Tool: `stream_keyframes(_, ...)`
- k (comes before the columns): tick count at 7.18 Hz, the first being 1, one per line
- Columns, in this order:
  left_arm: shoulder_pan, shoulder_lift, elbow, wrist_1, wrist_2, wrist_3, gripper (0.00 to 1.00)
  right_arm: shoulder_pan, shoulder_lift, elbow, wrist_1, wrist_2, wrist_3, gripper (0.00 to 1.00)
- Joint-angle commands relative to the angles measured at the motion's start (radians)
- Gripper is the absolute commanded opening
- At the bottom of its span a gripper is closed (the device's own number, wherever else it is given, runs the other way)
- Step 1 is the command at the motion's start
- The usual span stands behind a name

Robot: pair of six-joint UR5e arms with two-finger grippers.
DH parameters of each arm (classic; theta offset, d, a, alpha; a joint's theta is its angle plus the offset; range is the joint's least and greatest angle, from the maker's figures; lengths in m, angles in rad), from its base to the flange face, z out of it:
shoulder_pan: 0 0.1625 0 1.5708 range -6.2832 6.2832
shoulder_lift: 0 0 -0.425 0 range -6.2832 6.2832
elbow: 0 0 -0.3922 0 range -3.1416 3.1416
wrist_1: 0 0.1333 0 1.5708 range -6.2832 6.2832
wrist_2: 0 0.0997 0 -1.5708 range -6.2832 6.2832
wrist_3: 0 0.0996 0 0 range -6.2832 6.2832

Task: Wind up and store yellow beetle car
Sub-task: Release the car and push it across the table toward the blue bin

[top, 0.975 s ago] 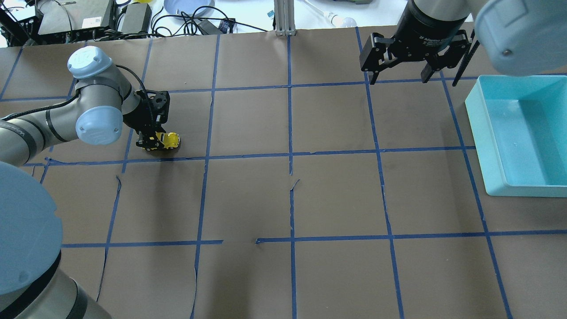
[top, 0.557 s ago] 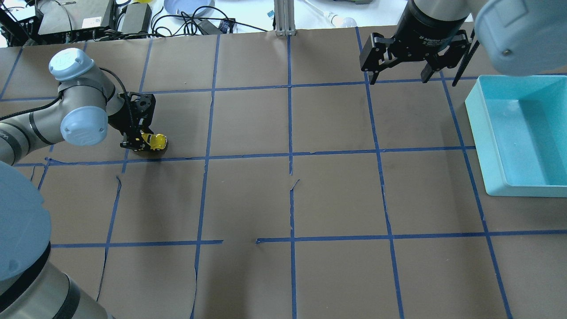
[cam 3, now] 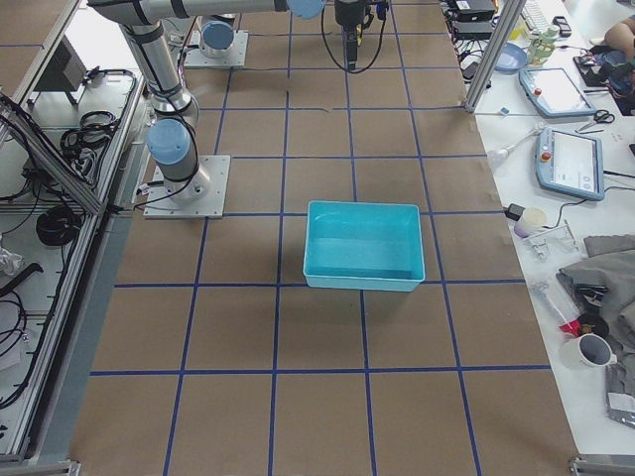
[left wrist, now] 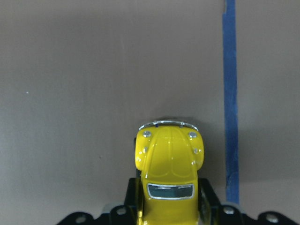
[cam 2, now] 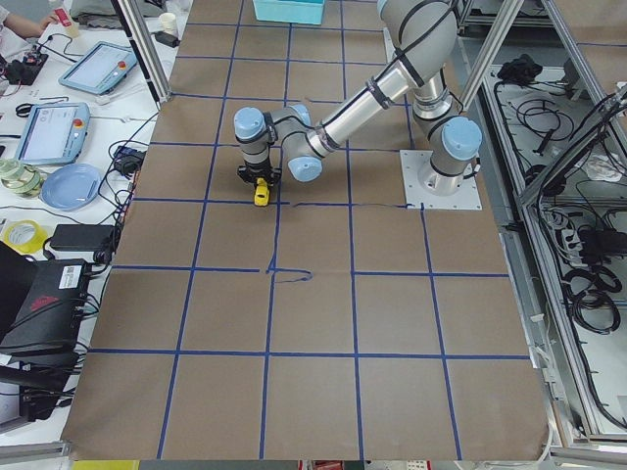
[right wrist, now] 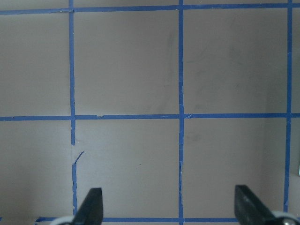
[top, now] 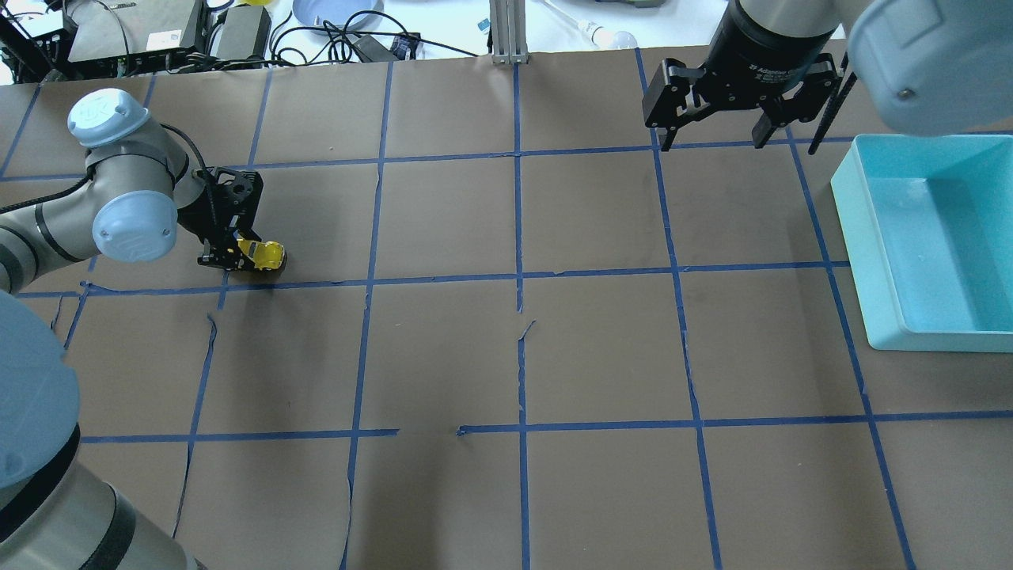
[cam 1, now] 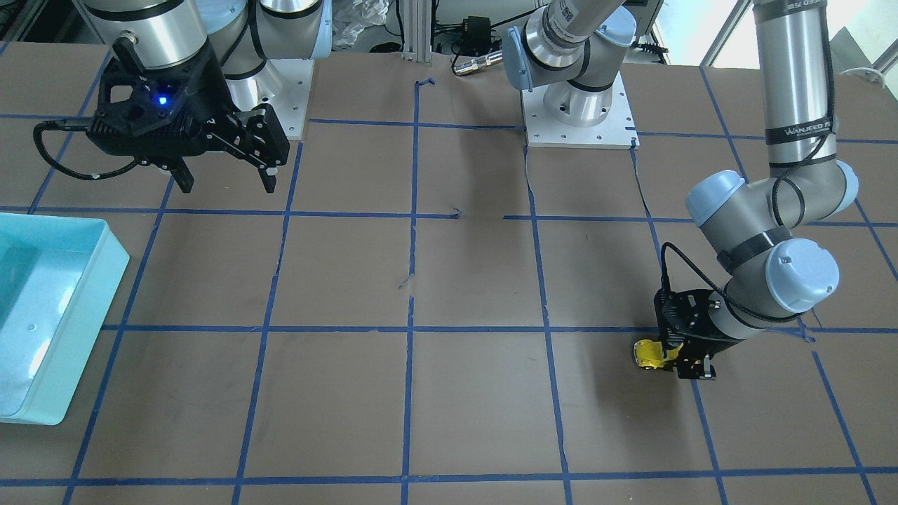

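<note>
My left end effector (left wrist: 168,213) clamps the rear flanks of the yellow beetle car (left wrist: 168,176). The bonnet and chrome bumper point away from my wrist, toward the middle of the desk (top: 601,348). The car sits low, wheels apparently on the paper, just beside a blue tape line (left wrist: 230,93). That grip looks chosen for winding. With the body pinned from behind and pressed down, a backward drag would load the spring, and the nose is already aimed across open ground.

From overhead, the car (top: 265,255) lies on my left half of the desk, in the second row of squares from the far edge. The left end effector (top: 241,257) holds it there, the elbow folded close.

My right end effector (top: 716,134) hangs farther off to the right, raised above the desk, fingers (right wrist: 91,206) spread wide with nothing between them. It waits near the far left corner of the teal bin (top: 855,237). The bin stands at the right edge, well apart from the car, and I judge it to be where the car is to be stored.

The desk wears brown paper marked into squares with blue tape, torn in short rips along several seams.

Beyond the far edge stand an aluminium post (top: 506,32), tangled cables (top: 332,39) and a blue plate (top: 336,12) on a white bench.
</note>
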Motion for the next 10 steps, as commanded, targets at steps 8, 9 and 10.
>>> stream_keyframes(8, -0.137, 0.22, 0.02, -0.249, -0.058, -0.499, 0.97, 0.0, 0.0, 0.0, 0.0, 0.0, 0.0, 1.0)
stream_keyframes(9, -0.152, 0.272, 0.025, -0.308, -0.058, -0.594, 1.0, 0.002, -0.002, 0.0, 0.0, 0.0, 0.0, 1.0)
stream_keyframes(10, -0.171, 0.321, 0.029, -0.354, -0.06, -0.754, 1.0, 0.0, -0.002, 0.0, 0.0, 0.0, 0.0, 1.0)
